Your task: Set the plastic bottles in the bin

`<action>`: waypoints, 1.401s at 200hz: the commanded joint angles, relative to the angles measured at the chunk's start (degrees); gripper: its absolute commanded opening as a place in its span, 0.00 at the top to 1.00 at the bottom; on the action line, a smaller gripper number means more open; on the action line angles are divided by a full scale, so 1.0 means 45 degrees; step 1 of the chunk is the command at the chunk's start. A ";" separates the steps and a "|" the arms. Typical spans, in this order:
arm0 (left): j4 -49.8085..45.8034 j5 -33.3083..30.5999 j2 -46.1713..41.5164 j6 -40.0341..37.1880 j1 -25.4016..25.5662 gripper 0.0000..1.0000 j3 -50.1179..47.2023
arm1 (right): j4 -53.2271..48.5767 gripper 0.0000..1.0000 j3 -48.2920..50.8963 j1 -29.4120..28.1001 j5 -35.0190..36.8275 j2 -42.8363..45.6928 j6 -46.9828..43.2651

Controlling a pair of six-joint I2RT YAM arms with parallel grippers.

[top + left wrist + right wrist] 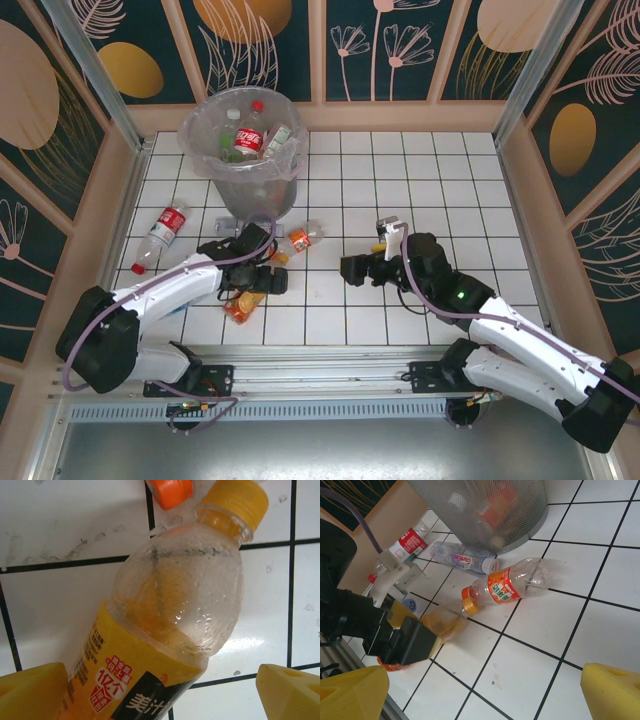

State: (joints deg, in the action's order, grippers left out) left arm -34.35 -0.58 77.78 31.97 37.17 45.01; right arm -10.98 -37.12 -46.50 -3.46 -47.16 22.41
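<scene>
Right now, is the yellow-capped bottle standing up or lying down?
Lying down: the yellow-capped bottle rests on its side on the white tiles.

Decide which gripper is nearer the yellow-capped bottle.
Left. The left gripper is over the yellow-capped bottle, with an open finger on either side of it. The right gripper, also open, is well off to the bottle's right.

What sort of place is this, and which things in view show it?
Likely a robot test cell, not a real room: left arm and right arm bolted to a rail, patterned wall panels fencing a tiled table, plastic bottles strewn beside the bin.
</scene>
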 commanded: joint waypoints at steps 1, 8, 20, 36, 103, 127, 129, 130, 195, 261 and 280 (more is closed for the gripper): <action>-0.0515 -0.0216 0.0175 0.0054 0.0468 0.05 -0.0264 | -0.0015 0.01 -0.0012 -0.0091 0.0067 -0.0029 -0.0215; -0.0585 -0.0259 0.0161 0.0117 0.0573 0.06 -0.0297 | -0.0020 0.01 -0.0012 -0.0082 0.0067 -0.0008 -0.0215; -0.0715 -0.0338 0.0104 0.0218 0.0760 0.09 -0.0421 | -0.0053 0.01 0.0003 -0.0096 0.0086 0.0010 -0.0196; -0.0871 -0.0444 0.0145 0.0361 0.0996 0.11 -0.0569 | -0.0046 0.01 0.0033 -0.0096 0.0067 0.0060 -0.0167; -0.1084 -0.0742 0.0598 0.0937 0.1838 0.28 -0.0784 | -0.0108 0.01 0.0217 -0.0096 0.0080 0.0357 -0.0001; -0.0856 -0.0657 0.0541 0.1085 0.1868 0.39 -0.0708 | -0.0212 0.01 0.0305 -0.0095 0.0284 0.0518 0.0185; -0.0832 -0.0634 0.0522 0.1081 0.1870 0.39 -0.0707 | -0.0215 0.01 0.0302 -0.0096 0.0312 0.0528 0.0232; -0.0818 -0.0624 0.0515 0.1090 0.1874 0.40 -0.0697 | -0.0225 0.01 0.0311 -0.0096 0.0326 0.0543 0.0262; 0.2163 0.2547 -0.1649 0.1058 0.1975 0.47 -0.0529 | 0.0476 0.03 0.0493 -0.0096 0.1009 0.0586 0.2808; 0.3400 0.3280 -0.1510 0.0423 0.1975 0.51 0.1212 | 0.0041 0.03 0.0017 -0.0091 0.0201 0.1651 0.1059; 0.3841 0.3354 -0.1056 0.0342 0.1975 0.52 0.2071 | -0.0392 0.02 -0.0353 -0.0091 0.0455 0.1947 0.0489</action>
State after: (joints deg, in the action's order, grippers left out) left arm -22.17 12.97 70.85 35.42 45.78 49.12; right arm -11.03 -35.79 -46.50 -1.56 -40.40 29.12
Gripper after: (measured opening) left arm 0.484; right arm 0.977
